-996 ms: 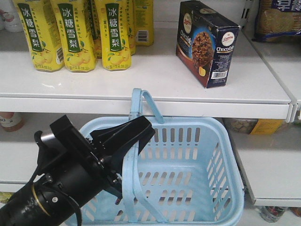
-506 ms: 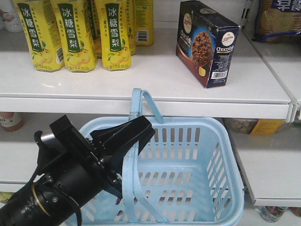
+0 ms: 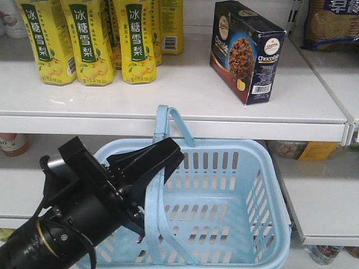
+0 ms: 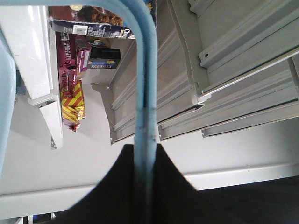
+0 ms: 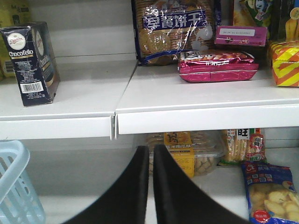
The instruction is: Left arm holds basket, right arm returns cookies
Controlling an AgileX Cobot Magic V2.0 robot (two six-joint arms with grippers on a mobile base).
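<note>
The dark blue Chocofello cookies box (image 3: 247, 51) stands upright on the white upper shelf (image 3: 185, 89), above and right of the basket; it also shows at the left of the right wrist view (image 5: 32, 63). The light blue basket (image 3: 224, 147) hangs in front of the lower shelf with nothing visible inside. My left gripper (image 3: 167, 154) is shut on one raised basket handle (image 3: 162, 126); the handle runs between the fingers in the left wrist view (image 4: 145, 93). My right gripper (image 5: 151, 149) is shut and empty, below the upper shelf's edge, to the right of the basket's corner (image 5: 14, 186).
Yellow pear-drink cartons (image 3: 90, 42) stand at the shelf's back left. A packet of round biscuits (image 5: 175, 30), a pink packet (image 5: 217, 65) and a striped pack (image 5: 285, 63) sit on the right-hand shelf. A clear tub of snacks (image 5: 187, 151) and bags lie on the lower shelf.
The left arm and the basket have edged very slightly to the left. The cookies box has not moved.
</note>
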